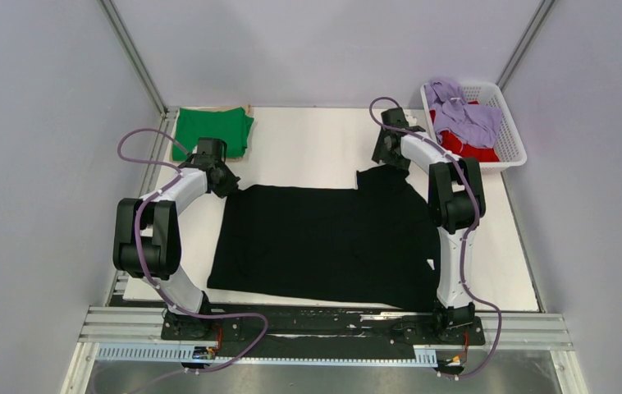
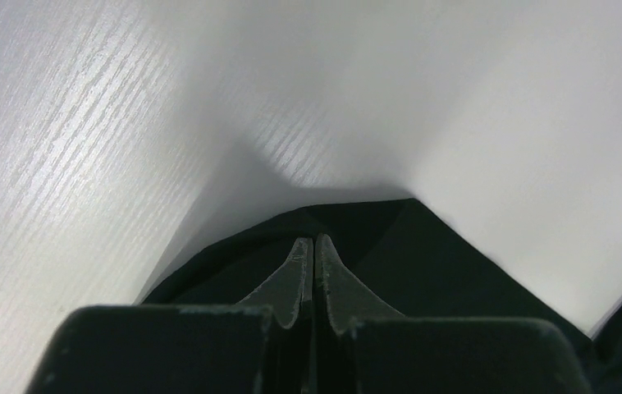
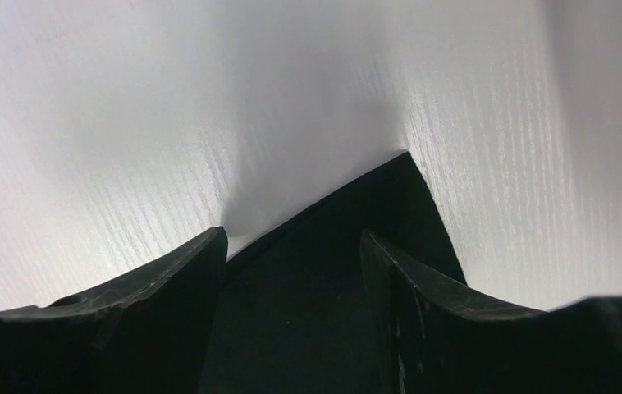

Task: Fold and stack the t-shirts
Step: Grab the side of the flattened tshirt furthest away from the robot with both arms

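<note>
Black tee: a soft black fabric t-shirt [image 1: 324, 242] lies spread flat in the middle of the white wood-grain table [image 1: 308, 139], between the two arms.
Long axis: its longer spread runs left to right across the table, and a pointed flap juts toward the far right. Which end carries the collar cannot be told.
Left gripper: the left gripper [image 2: 313, 246] sits at the shirt's far-left corner with its jaws pressed together over the black cloth. Whether any cloth is pinched between them cannot be told.
Right gripper: the right gripper [image 3: 293, 236] sits low over the far-right flap, its jaws apart and straddling the pointed corner of black cloth, with nothing held.
Green tee: a folded bright green fabric t-shirt [image 1: 212, 131] rests at the table's far-left corner, just beyond the left gripper.
Basket: a white plastic lattice basket [image 1: 511, 123] at the far right holds a crumpled lavender fabric t-shirt [image 1: 464, 115] on top of a red fabric t-shirt [image 1: 476, 148].
</note>
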Controlling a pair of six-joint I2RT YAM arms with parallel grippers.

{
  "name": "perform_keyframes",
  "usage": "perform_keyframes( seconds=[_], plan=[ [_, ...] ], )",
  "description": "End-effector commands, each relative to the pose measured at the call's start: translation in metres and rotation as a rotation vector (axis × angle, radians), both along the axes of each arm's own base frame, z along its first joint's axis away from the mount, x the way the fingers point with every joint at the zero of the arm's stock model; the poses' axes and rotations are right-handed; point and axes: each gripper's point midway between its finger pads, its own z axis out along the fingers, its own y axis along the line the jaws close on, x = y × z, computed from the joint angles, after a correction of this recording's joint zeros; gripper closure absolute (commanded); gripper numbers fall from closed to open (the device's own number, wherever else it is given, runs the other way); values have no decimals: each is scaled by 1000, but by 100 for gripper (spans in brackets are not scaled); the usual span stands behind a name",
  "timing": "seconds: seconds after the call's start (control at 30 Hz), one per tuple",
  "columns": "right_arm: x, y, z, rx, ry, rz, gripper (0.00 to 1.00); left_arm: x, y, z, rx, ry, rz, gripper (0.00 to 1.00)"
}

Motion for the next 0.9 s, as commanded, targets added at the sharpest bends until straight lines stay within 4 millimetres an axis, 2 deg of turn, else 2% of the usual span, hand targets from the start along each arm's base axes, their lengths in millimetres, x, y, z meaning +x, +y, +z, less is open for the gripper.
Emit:
perform_keyframes(
  seconds=[0.0,0.27,0.37,0.47,0.57,0.67,0.73,0.87],
  plan=[
    [-12,0,-18,-39,82,37,37,6,7,16,14,-51,19,100],
    [-28,6,-29,-106,159,86,40,7,9,18,26,-50,26,100],
    [-30,5,-30,-104,163,72,45,7,9,18,27,-49,23,100],
    [-30,4,-29,-99,156,43,54,7,10,17,33,-45,25,100],
    [-31,6,-29,-83,151,12,57,7,10,18,35,-45,25,100],
    [-28,7,-28,-66,136,-11,67,7,10,18,35,-45,25,100],
    [-23,9,-25,-59,114,-12,79,9,10,19,33,-49,23,100],
    [1,2,-8,-99,30,-18,97,15,10,21,41,-58,14,100]
  ],
)
